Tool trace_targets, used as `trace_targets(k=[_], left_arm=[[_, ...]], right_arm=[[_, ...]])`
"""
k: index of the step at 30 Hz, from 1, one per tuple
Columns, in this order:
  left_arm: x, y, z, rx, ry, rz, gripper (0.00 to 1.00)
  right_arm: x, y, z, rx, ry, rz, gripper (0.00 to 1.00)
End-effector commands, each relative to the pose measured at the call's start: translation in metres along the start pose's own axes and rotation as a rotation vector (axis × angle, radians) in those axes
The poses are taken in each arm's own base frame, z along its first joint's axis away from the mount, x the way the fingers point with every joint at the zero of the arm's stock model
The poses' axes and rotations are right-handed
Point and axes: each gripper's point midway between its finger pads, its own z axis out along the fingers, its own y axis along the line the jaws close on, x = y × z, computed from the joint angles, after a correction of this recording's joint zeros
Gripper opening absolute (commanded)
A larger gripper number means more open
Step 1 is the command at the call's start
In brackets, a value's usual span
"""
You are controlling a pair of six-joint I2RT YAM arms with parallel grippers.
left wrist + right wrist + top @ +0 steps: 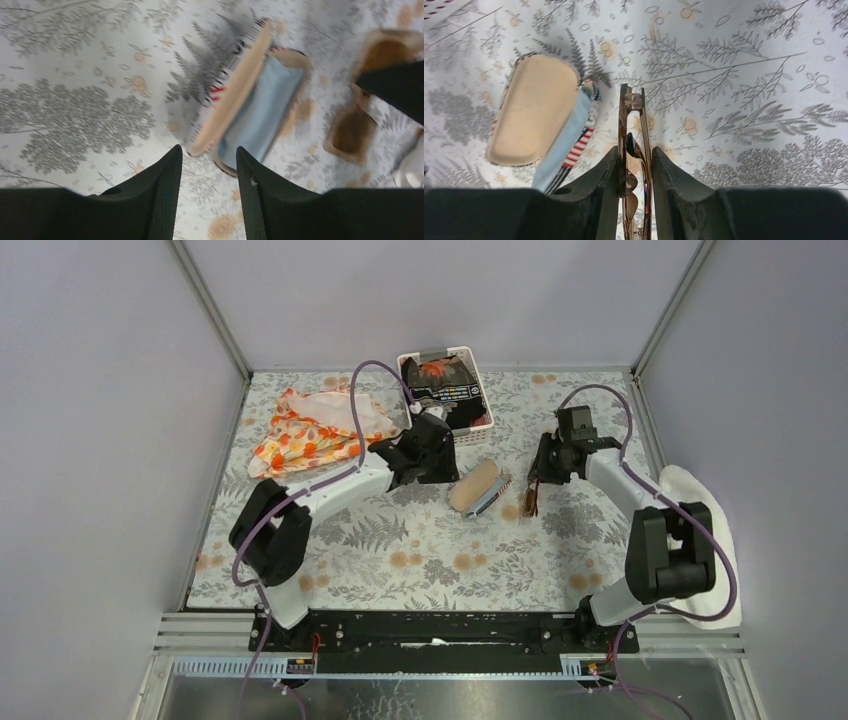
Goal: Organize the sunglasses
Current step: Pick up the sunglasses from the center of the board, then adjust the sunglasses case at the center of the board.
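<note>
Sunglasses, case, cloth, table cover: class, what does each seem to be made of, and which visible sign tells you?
Sunglasses: probably glossy plastic; the thin brown frame and tinted lenses catch highlights.
Case: matte tan face, perhaps faux leather or felt; no shine.
Cloth: soft fabric, light blue, dull, draped.
Table cover: printed fabric or vinyl, unclear; flat fern pattern.

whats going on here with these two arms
The right pincer is shut on the folded sunglasses and holds them just to the right of the tan case. The case lies on the table and looks open, with a blue cloth showing at it. The left pincer is open and empty, and hovers on the case's other side. The sunglasses are not in the case yet.
</note>
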Motion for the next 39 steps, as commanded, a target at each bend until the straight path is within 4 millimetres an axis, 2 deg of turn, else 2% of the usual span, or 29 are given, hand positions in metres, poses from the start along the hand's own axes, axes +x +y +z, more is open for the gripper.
trace_targets(k=[1,4,8,15,24,31,39], left_arm=[[-0.012,0.025,0.018,-0.052,0.016,-0.032,0.49],[-0.012,0.036,0.029,-0.070,0.026,-0.040,0.49],[-0.001,0.044,0.044,-0.083,0.057,-0.045,0.49],[0.025,0.034,0.058,-0.012,0.137,-0.055,0.49],[0.062,0.006,0.052,0.052,0.194,-0.027,0.49],[0.057,0.008,0.053,0.032,0.184,-0.009,0.49],[0.041,0.008,0.056,0.008,0.158,0.030,0.49]], right_arm=[[0.007,0.014,-0.015,-0.083,-0.012,0.064,0.33],[0.013,0.014,-0.015,-0.097,-0.002,0.070,0.33],[0.017,0.023,-0.021,-0.149,-0.005,0.085,0.33],[0.016,0.037,-0.036,-0.227,-0.016,0.099,0.33],[0.020,0.061,-0.042,-0.362,0.006,0.150,0.32],[0.015,0.079,-0.037,-0.388,0.028,0.114,0.33],[0.007,0.086,-0.031,-0.357,0.124,-0.089,0.34]])
